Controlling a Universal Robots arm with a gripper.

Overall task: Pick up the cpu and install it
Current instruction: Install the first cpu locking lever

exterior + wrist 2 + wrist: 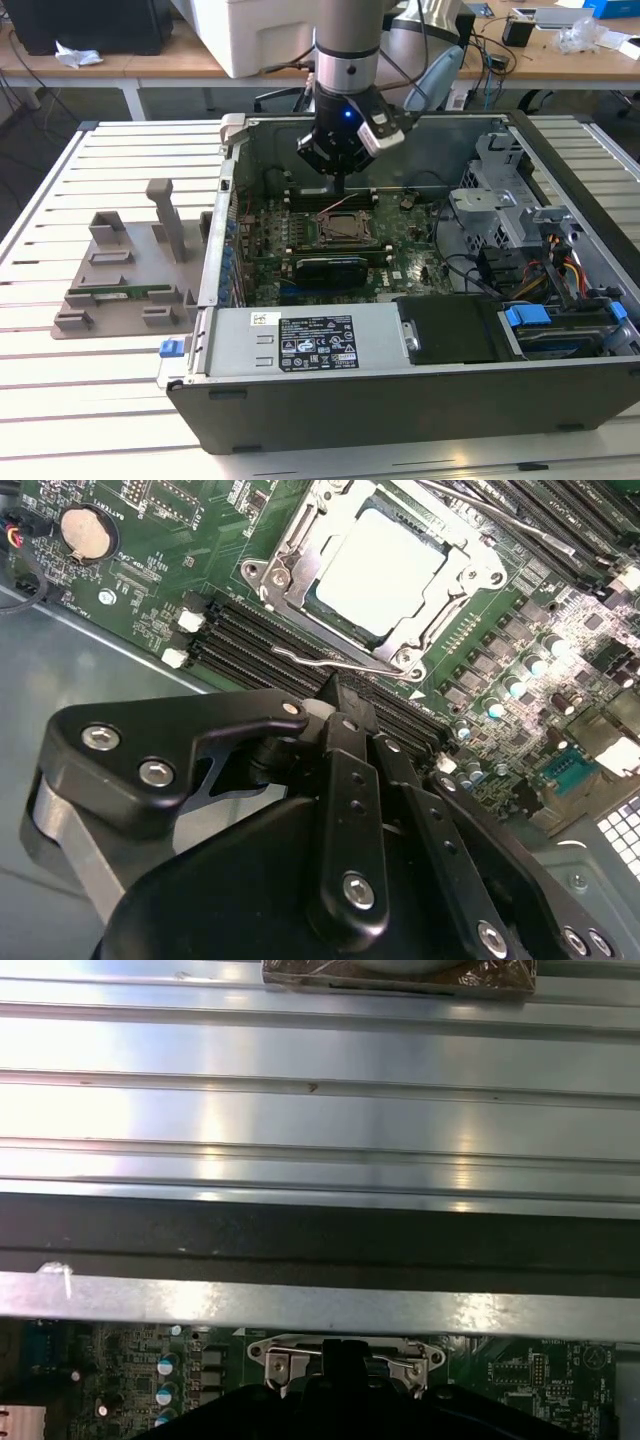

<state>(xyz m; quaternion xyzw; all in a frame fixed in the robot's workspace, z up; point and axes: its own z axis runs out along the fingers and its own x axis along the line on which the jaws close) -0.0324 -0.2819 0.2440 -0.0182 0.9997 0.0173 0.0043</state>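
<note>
The cpu [380, 570], a flat square chip with a silver-grey top, lies inside the metal socket frame [300, 550] on the green motherboard [170, 570]. In the second wrist view my gripper [340, 698] hangs just beside the socket, over the black memory slots [250, 630]. Its fingers are pressed together and shut, with nothing between them. In the exterior view the gripper [343, 190] reaches down into the open computer case [400, 400], just behind the socket [347, 228]. The first wrist view shows the socket frame [345, 1360] below the case wall.
A grey fixture tray [120, 270] with a green memory stick [110, 295] lies on the slatted table at the exterior view's left. A black expansion card [333, 268] sits in front of the socket. The power supply [300, 340] and drive cage [500, 200] flank the board.
</note>
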